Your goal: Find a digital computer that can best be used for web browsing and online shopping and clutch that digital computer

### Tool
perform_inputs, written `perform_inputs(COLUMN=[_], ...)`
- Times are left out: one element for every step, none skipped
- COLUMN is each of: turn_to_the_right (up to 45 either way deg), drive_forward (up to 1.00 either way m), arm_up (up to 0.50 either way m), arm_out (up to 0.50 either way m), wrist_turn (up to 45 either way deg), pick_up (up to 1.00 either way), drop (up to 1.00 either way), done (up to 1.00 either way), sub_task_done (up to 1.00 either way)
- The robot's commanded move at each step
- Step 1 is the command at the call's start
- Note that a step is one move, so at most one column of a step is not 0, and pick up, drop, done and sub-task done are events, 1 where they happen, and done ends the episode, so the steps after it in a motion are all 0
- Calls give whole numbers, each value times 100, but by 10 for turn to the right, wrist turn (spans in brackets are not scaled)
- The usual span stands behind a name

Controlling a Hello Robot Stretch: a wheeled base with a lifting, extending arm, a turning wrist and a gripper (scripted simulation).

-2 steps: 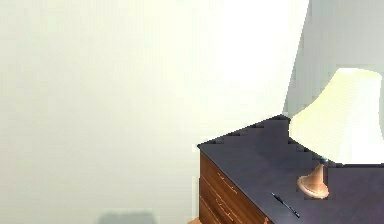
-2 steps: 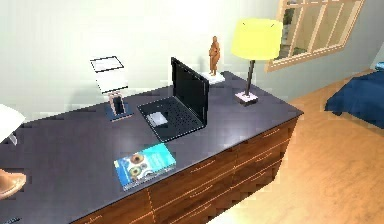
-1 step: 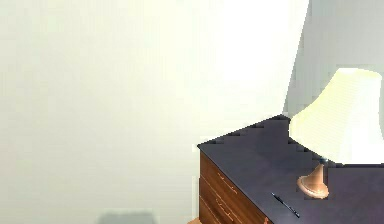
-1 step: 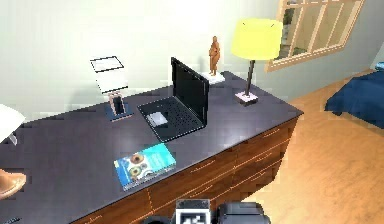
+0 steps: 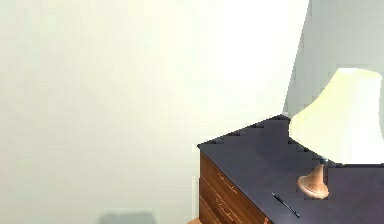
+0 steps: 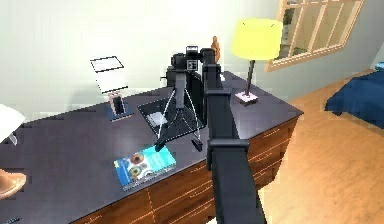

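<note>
dark slab (image 6: 152,108) sits by the fingers (image 6: 172,113), their spread and hold: cannot tell; a misjudged grab could shove it toward the two o'clock lamp (image 6: 258,45)

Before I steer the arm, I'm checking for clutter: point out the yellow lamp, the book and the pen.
Yellow lamp (image 6: 258,38): arm side view, on its shade.
Book (image 6: 143,167): arm side view, middle of its cover.
Pen (image 5: 286,205): forward view, mid-shaft.
</note>
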Motion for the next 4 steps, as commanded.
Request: perform_inputs(turn_to_the_right=[0, 0, 0, 0], drive_forward=[0, 0, 0, 0], arm_up=[0, 0, 0, 0], arm_out=[0, 0, 0, 0], wrist_turn=[450, 450, 450, 60], pick_up=[0, 0, 0, 0], drop=[0, 0, 0, 0], done=[0, 0, 0, 0], sub_task_done=[0, 0, 0, 0])
